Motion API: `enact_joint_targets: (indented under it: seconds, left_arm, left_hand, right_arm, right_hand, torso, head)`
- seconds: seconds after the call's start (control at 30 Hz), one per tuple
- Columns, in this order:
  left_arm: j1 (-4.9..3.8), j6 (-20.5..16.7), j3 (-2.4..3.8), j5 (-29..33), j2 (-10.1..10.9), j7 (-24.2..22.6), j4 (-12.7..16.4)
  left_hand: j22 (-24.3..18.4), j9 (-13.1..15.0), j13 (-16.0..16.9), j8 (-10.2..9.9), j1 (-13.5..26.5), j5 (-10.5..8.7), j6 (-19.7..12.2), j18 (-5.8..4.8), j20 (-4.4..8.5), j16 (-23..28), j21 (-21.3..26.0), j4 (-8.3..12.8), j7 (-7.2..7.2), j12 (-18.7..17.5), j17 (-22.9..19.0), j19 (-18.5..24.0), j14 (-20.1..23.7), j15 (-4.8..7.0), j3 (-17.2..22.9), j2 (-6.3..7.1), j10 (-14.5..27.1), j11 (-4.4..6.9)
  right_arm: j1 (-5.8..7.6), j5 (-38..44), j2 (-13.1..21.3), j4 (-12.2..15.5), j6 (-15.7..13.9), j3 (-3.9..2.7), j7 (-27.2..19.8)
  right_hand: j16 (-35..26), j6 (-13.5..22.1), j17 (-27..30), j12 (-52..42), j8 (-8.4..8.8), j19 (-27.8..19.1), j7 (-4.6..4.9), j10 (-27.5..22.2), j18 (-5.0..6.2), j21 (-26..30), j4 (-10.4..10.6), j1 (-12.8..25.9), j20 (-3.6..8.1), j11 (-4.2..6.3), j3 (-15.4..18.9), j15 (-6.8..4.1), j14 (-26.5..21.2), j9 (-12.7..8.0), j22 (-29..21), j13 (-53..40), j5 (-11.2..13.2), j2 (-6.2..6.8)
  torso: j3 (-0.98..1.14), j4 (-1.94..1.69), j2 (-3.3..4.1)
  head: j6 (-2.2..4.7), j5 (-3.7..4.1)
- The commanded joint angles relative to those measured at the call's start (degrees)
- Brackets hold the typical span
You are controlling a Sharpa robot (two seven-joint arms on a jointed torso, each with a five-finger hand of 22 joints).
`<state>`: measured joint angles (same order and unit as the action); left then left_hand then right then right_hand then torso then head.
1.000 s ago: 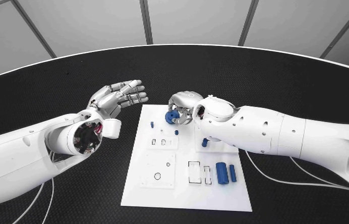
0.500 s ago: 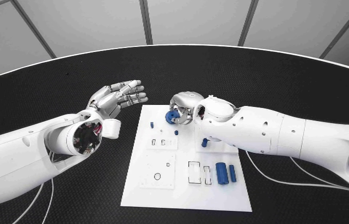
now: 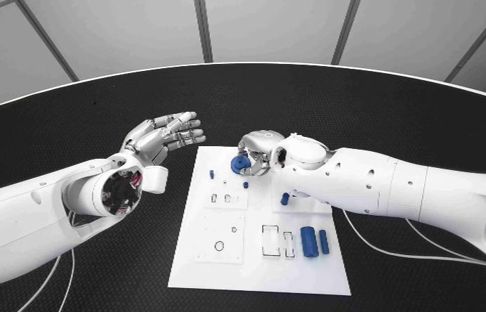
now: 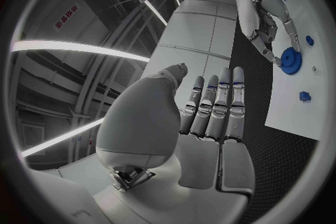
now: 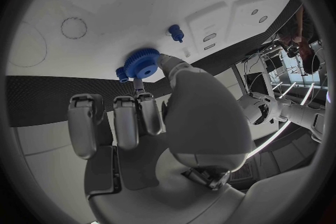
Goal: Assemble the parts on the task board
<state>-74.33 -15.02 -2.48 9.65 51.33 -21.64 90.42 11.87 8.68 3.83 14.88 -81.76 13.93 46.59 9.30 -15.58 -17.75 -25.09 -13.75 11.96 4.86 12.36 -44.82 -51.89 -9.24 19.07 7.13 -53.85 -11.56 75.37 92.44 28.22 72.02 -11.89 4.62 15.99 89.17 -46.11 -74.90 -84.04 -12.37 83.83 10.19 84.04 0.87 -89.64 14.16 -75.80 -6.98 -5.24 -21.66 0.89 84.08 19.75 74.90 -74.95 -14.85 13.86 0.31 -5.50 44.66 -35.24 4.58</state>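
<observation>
**Right wrist view: blue gear pinched over the far end of the board**

Right wrist view shows the right hand point(image 5: 150, 123) with a blue gear point(image 5: 142, 63) caught between its thumb and a fingertip, teeth plain around the rim. The gear sits at the fingers' ends, close above the white task board point(image 5: 105, 5). A small blue peg point(image 5: 176, 32) stands on the board just beside it.

From the head camera, the same gear point(image 3: 240, 163) lies at about 9 o'clock of the right hand point(image 3: 261, 152), over the far end of the task board point(image 3: 258, 263). A small blue peg point(image 3: 245, 183) stands just at 6 o'clock of the gear, and another small peg point(image 3: 212, 173) at 8 o'clock of it, near the board's left edge. A further blue piece point(image 3: 284, 199) is half tucked under the right forearm, so its shape is unclear. Two blue cylinders point(image 3: 309, 241) lie side by side toward the board's near right part.

Whether the gear touches the board cannot be told; the fingers cover its underside.

The left hand point(image 3: 165, 135) hovers off the board at 10 o'clock of it, palm inward, fingers straight and slightly apart, holding nothing. The left wrist view shows that hand point(image 4: 203, 123) flat and empty, with the gear point(image 4: 290, 58) well apart from it.
</observation>
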Motion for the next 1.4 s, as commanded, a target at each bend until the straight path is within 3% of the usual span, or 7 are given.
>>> enact_joint_targets:
  seconds: [0.03,0.43,0.63,0.87,0.97,1.17,1.4]
  left_arm:
    - [0.0,-0.03,0.0,0.0,0.02,-0.02,-0.01]
    - [0.0,-0.06,0.0,0.0,0.04,-0.07,-0.07]
    - [0.0,-0.05,-0.01,0.0,0.04,-0.07,-0.12]
    - [0.0,0.1,-0.01,0.0,0.16,0.02,-0.27]
    - [0.01,0.35,-0.01,0.0,0.14,0.09,-0.48]
    - [0.01,0.86,-0.02,-0.01,-0.06,0.21,-1.01]
    - [0.03,1.26,-0.03,-0.01,-0.59,0.28,-1.6]
  left_hand:
    - [0.08,-0.05,-0.03,-0.36,0.17,-0.18,0.28,1.04,0.09,0.24,-0.31,-0.01,2.69,-0.34,0.05,0.28,0.51,0.04,0.31,0.41,-0.26,-0.18]
    - [0.09,-0.05,-0.04,-0.36,0.21,-0.19,0.29,1.04,0.09,0.25,-0.33,-0.02,2.7,-0.36,0.06,0.3,0.51,0.03,0.34,0.4,-0.26,-0.18]
    - [0.09,-0.05,-0.04,-0.36,0.21,-0.19,0.29,1.04,0.09,0.25,-0.33,-0.02,2.7,-0.36,0.06,0.3,0.51,0.03,0.34,0.4,-0.26,-0.18]
    - [0.09,-0.05,-0.04,-0.36,0.21,-0.19,0.29,1.04,0.09,0.25,-0.33,-0.02,2.7,-0.36,0.06,0.3,0.51,0.03,0.34,0.4,-0.26,-0.18]
    - [0.11,-0.06,-0.04,-0.38,0.26,-0.2,0.28,1.04,0.08,0.26,-0.37,-0.03,2.72,-0.41,0.08,0.34,0.52,0.03,0.36,0.4,-0.26,-0.2]
    - [0.11,-0.06,-0.04,-0.39,0.25,-0.2,0.26,1.04,0.08,0.27,-0.38,0.0,2.7,-0.43,0.09,0.35,0.54,0.02,0.37,0.44,-0.25,-0.2]
    - [0.11,-0.07,-0.04,-0.39,0.24,-0.21,0.25,1.03,0.08,0.28,-0.38,0.02,2.69,-0.44,0.09,0.36,0.54,0.02,0.36,0.46,-0.24,-0.19]
  right_arm:
    - [0.0,0.0,0.16,0.0,0.34,0.0,0.19]
    - [0.0,0.0,1.21,0.53,1.16,0.01,0.73]
    - [0.0,0.0,2.98,2.4,-2.05,0.02,0.35]
    - [0.01,-4.49,9.77,8.73,-11.66,0.06,-3.21]
    - [0.02,-11.28,15.11,11.75,-15.71,0.08,-8.86]
    - [0.03,-21.24,23.09,13.82,-17.69,0.13,-18.39]
    - [0.01,-24.67,28.15,12.38,-17.53,0.19,-22.46]
  right_hand:
    - [0.29,-1.07,-13.7,-0.18,0.01,6.17,0.06,0.68,-0.87,-0.36,0.46,0.62,-0.38,-0.19,1.0,0.36,5.6,0.02,15.1,-9.76,-0.23,-0.45]
    - [0.31,-0.97,-13.73,-0.19,0.95,6.17,0.19,0.63,-0.87,-0.36,2.42,2.95,-0.41,-0.31,3.0,0.44,5.61,-0.56,15.1,-9.7,-2.69,-1.85]
    - [0.32,-1.11,-13.74,-0.4,1.08,6.17,0.22,0.8,-0.87,-0.36,2.25,2.91,-0.44,-0.34,3.07,0.47,5.61,-0.66,15.1,-9.87,-3.58,-2.12]
    - [0.2,-2.29,-13.41,-0.87,0.89,6.17,-0.16,1.26,-0.87,-0.36,1.55,1.48,-0.31,-0.03,2.16,0.23,5.54,-0.7,15.1,-10.23,-3.95,-2.43]
    - [-0.08,-2.81,-12.7,-0.52,0.9,6.17,-0.47,0.96,-0.87,-0.36,1.0,0.26,-0.02,0.23,1.19,-0.13,5.36,-0.81,15.1,-9.89,-3.03,-2.43]
    - [-0.02,-4.33,-12.92,-0.42,0.3,6.17,-0.83,0.93,-0.87,-0.36,-0.68,-2.52,0.49,0.63,0.11,-0.63,5.41,-0.77,15.1,-9.78,-2.54,-1.15]
    - [0.06,-5.1,-13.13,-0.67,0.03,6.17,-1.11,1.23,-0.87,-0.36,-1.09,-3.17,0.72,0.85,0.13,-0.92,5.46,-0.79,15.1,-10.0,-2.9,-0.18]
  torso:
    - [-0.01,-0.06,0.01]
    - [0.09,0.06,-0.03]
    - [0.11,0.0,-0.02]
    - [0.23,0.23,-0.13]
    - [0.31,0.54,-0.24]
    - [0.79,1.4,-0.56]
    - [1.22,1.64,-0.72]
  head:
    - [-0.01,0.07]
    - [0.13,0.06]
    - [0.15,0.14]
    - [0.41,-0.05]
    - [0.54,-0.01]
    - [0.71,0.0]
    - [1.02,0.62]
